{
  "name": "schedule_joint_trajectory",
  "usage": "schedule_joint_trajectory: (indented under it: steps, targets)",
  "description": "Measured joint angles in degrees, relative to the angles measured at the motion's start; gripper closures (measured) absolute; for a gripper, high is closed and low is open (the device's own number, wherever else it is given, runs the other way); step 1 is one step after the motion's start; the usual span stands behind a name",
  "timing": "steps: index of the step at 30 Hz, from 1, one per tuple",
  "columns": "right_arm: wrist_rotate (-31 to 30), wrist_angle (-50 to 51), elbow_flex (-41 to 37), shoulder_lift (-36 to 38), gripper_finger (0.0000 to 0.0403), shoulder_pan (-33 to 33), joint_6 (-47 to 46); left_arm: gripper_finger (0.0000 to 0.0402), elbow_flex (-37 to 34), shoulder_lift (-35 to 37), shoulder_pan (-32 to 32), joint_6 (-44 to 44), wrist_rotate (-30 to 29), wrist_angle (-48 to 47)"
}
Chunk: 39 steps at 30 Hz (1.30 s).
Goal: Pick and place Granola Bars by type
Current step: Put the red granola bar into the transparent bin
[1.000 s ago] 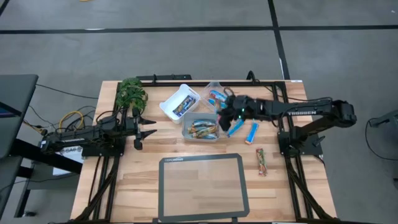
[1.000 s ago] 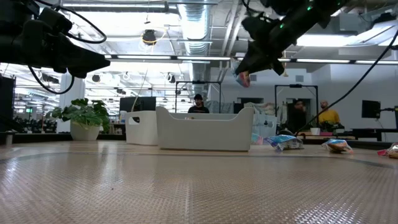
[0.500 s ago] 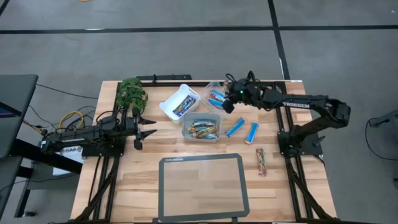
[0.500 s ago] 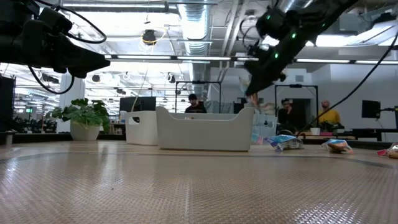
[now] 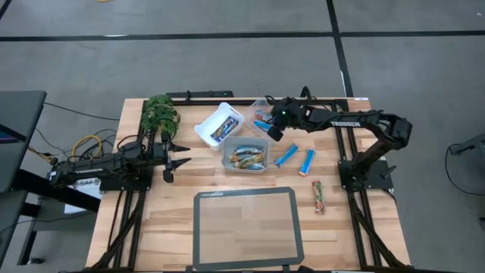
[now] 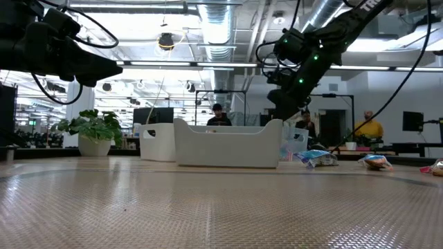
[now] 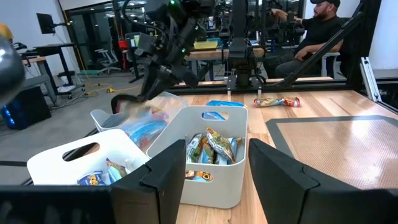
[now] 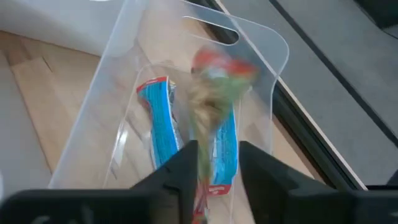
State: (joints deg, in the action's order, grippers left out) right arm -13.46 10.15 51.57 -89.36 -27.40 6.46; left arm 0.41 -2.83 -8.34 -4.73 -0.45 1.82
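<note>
Only in the right wrist view do we see the right gripper (image 8: pixel 214 163) letting go of a blurred granola bar (image 8: pixel 214 93) above two blue bars (image 8: pixel 160 121) in the clear tub (image 8: pixel 273 53). Half a second earlier it hung farther right. The left gripper (image 5: pixel 173 157) waits at the left, fingers apart.

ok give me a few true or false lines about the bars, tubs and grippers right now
1. The right gripper is over the clear tub. True.
2. Blue bars lie in that tub. True.
3. The left gripper holds a bar. False: it is open and empty, waiting near the plant.
4. Every bar is in a tub. False: two blue bars and one tan bar lie on the table.
5. The mat has bars on it. False: it is bare.
</note>
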Motion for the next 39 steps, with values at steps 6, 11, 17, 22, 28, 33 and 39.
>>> schedule_joint_trajectory:
  steps: [6, 11, 17, 22, 28, 33, 39]
  targets:
    - [-0.1, 0.7, 0.4, 1.6, 0.0223, 1.4, -0.7, 0.0233, 0.0, 0.0, 0.0, 0.0, 0.0, 0.0]
    - [0.0, 3.9, 0.4, 6.0, 0.0191, 5.3, 1.2, 0.0233, 0.0, 0.0, 0.0, 0.0, 0.0, 0.0]
    - [0.1, 17.2, 0.4, 12.3, 0.0184, 12.2, -12.2, 0.0233, 0.0, 0.0, 0.0, 0.0, 0.0, 0.0]
    - [2.4, 29.8, 0.4, 15.7, 0.0189, 17.6, -32.1, 0.0233, 0.0, 0.0, 0.0, 0.0, 0.0, 0.0]
    - [7.2, 42.7, 0.4, 16.8, 0.0195, 25.0, -51.3, 0.0233, 0.0, 0.0, 0.0, 0.0, 0.0, 0.0]
    - [14.6, 54.0, 0.4, 15.8, 0.0194, 31.6, -64.3, 0.0233, 0.0, 0.0, 0.0, 0.0, 0.0, 0.0]
    - [19.9, 60.6, 0.4, 14.9, 0.0195, 38.9, -76.0, 0.0233, 0.0, 0.0, 0.0, 0.0, 0.0, 0.0]
